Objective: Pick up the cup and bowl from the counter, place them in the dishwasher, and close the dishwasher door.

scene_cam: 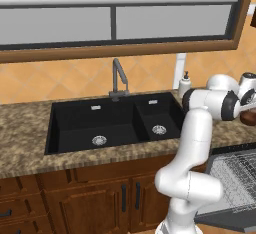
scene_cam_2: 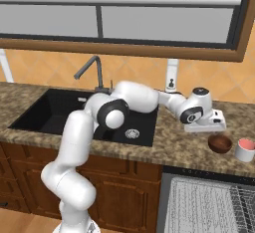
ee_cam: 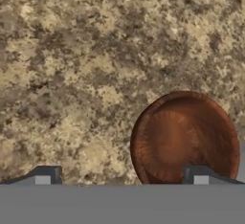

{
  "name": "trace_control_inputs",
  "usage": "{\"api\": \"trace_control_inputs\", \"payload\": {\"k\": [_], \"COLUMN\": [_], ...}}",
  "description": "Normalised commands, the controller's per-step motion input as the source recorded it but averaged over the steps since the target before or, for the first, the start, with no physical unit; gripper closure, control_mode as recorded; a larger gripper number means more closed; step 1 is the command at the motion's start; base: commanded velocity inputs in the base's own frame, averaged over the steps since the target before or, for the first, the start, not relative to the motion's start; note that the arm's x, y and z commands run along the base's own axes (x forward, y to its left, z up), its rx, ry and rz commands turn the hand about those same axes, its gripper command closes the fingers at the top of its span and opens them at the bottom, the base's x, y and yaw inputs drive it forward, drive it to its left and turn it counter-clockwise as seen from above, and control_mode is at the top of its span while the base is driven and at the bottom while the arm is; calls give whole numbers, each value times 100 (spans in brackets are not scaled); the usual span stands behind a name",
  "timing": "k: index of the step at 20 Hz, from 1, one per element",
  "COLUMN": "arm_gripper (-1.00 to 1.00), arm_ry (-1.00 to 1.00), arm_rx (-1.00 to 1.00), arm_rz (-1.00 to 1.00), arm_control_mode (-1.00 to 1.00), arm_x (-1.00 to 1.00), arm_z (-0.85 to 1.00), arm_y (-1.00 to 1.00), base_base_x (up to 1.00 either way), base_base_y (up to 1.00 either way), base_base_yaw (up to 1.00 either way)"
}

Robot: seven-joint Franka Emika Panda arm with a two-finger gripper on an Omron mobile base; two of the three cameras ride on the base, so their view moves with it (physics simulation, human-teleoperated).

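Grey faucet [scene_cam: 119, 80] behind sink — soap dispenser [scene_cam: 185, 84] right of it.

Bench [scene_cam_2: 179, 147]: speckled brown-and-tan granite pattern. Sink [scene_cam: 100, 120]: black, with silver drains. Faucet [scene_cam: 118, 80]: dark grey. Bowl [ee_cam: 184, 139]: glossy reddish-brown, lighter orange-brown inside. Cup [scene_cam_2: 245, 150]: white wall, salmon-red round face. Soap dispenser [scene_cam: 185, 84]: white, dark pump. Cabinets [scene_cam: 90, 198]: brown wood, black handles. Dishwasher [scene_cam_2: 209, 207]: light grey wire rack, black top strip. Wall tiles [scene_cam: 60, 78]: orange-tan, diamond pattern.
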Motion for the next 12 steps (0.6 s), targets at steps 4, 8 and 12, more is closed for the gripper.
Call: {"api": "trace_control_inputs", "payload": {"k": [4, 8, 12], "arm_gripper": [-100, -100, -100], "arm_ry": [0, 0, 0], "arm_rx": [0, 0, 0], "arm_rz": [0, 0, 0], "arm_control_mode": [-100, -100, -100], "arm_x": [5, 1, 0], "arm_z": [-9, -11, -19], "arm_y": [-7, -23, -24], "base_base_x": [0, 0, 0], "base_base_y": [0, 0, 0], "base_base_yaw": [0, 0, 0]}}
